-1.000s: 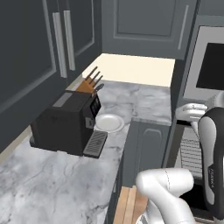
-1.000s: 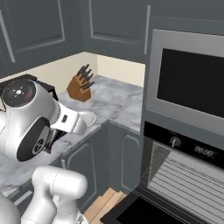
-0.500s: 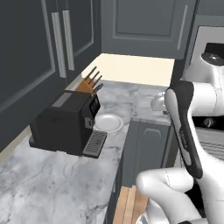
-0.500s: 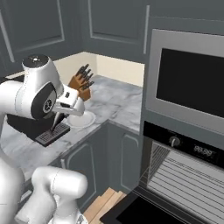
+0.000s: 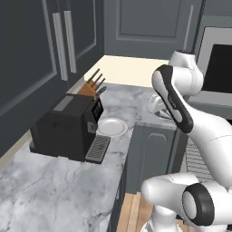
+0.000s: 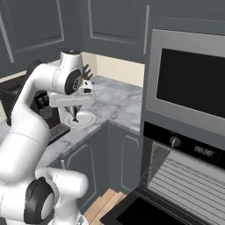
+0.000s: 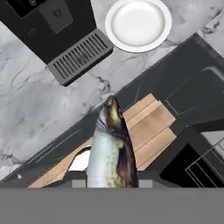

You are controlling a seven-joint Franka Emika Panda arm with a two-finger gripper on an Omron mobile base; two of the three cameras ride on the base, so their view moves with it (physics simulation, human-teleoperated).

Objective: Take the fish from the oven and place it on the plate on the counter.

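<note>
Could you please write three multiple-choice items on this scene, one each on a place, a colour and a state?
1. Where is the plate?
A. on the counter beside the coffee machine
B. inside the oven
C. on the floor

2. What colour is the plate?
A. black
B. white
C. red

3. What is the gripper doing?
A. holding the fish
B. open and empty
C. gripping a knife

Answers: 1 A, it lies by the machine's drip tray; 2 B, plain white; 3 A, the fish juts from the hand.
</note>
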